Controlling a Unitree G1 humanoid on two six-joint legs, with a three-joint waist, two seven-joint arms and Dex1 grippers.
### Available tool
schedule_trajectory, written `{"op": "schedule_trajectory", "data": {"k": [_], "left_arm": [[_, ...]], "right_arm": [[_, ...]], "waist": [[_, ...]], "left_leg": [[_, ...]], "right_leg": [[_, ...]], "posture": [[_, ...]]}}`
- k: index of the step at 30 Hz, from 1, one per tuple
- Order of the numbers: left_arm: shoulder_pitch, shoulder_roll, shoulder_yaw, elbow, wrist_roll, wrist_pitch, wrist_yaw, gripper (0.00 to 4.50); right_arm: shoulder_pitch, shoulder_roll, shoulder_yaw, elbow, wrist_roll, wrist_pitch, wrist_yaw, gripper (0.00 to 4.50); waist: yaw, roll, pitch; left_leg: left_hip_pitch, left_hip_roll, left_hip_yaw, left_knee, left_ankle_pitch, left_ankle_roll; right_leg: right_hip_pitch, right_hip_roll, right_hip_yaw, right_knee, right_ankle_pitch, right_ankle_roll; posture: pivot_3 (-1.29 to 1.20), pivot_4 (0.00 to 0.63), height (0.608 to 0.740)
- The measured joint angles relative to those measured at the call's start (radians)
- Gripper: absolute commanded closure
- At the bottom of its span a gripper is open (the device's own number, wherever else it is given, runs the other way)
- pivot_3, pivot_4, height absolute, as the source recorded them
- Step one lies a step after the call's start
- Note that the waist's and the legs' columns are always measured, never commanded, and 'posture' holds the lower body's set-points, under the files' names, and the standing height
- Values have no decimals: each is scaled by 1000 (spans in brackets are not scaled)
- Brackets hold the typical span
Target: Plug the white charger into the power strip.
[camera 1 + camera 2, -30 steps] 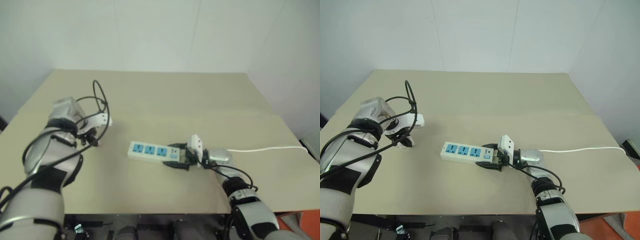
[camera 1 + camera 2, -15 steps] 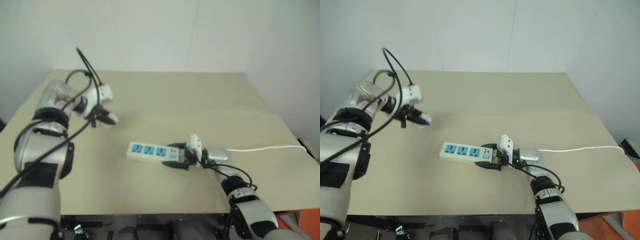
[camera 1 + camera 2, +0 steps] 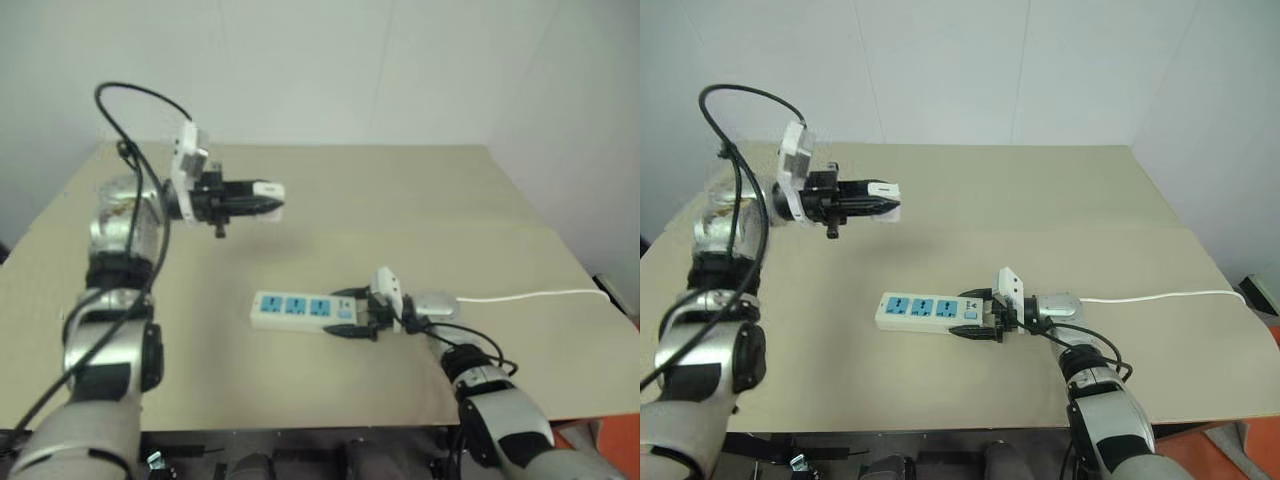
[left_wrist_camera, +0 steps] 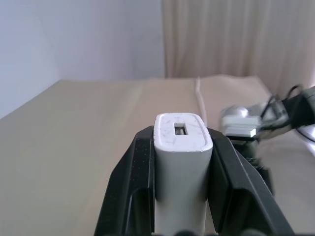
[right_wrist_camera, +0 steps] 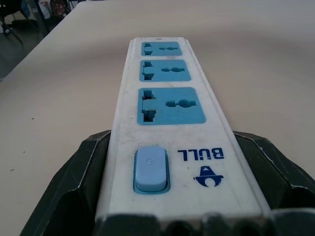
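Observation:
The white charger (image 3: pixel 883 188) hangs in the air over the table's back left, and my left gripper (image 3: pixel 868 203) is shut on it, pointing level toward the right. In the left wrist view the charger (image 4: pixel 181 162) stands between the two black fingers (image 4: pixel 139 189), its slotted end face toward the camera. The power strip (image 3: pixel 922 310) lies flat near the table's front middle, its three blue sockets facing up. My right gripper (image 3: pixel 976 323) is shut on the strip's switch end, with the black fingers (image 5: pixel 74 189) on both sides of the strip (image 5: pixel 170 113).
The strip's thin white cord (image 3: pixel 1170 297) runs off to the right across the tan table (image 3: pixel 1060 200). A pale wall stands behind the table's far edge. My right arm (image 4: pixel 246 123) appears in the left wrist view beyond the charger.
My left arm has lifted the charger off the table's left side, carried it up and rightward, and turned it to point right. The right gripper and the strip have stayed put.

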State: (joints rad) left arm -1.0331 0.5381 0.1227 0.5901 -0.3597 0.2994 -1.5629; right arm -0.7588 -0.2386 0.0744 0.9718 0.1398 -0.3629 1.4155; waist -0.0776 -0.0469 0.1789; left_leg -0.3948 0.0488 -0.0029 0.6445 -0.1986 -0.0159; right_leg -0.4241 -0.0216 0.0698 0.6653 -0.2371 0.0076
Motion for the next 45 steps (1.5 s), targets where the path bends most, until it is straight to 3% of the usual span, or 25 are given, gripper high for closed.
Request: {"op": "schedule_trajectory", "data": {"k": [5,15,45], "left_arm": [[112,-55,-6,-141,-77,69,20,3486],[255,-165,-69,-188,-91,4,109,3486],[396,-187,-188,-157,-14,-210,94,3486]], "right_arm": [[-1,2,2,6,-2,0,1,1087],[-2,7,3,7,-3,0,1,1087],[12,11,19,-24,-7,1,1,1087]], "waist": [[-1,0,0],[-5,0,0],[-17,0,0]], "left_leg": [[3,0,0,0,0,0],[4,0,0,0,0,0],[4,0,0,-1,0,0]], "right_leg": [[3,0,0,0,0,0],[3,0,1,-1,0,0],[3,0,1,-1,-2,4]], "posture": [[0,150,740],[0,150,740],[0,150,740]]}}
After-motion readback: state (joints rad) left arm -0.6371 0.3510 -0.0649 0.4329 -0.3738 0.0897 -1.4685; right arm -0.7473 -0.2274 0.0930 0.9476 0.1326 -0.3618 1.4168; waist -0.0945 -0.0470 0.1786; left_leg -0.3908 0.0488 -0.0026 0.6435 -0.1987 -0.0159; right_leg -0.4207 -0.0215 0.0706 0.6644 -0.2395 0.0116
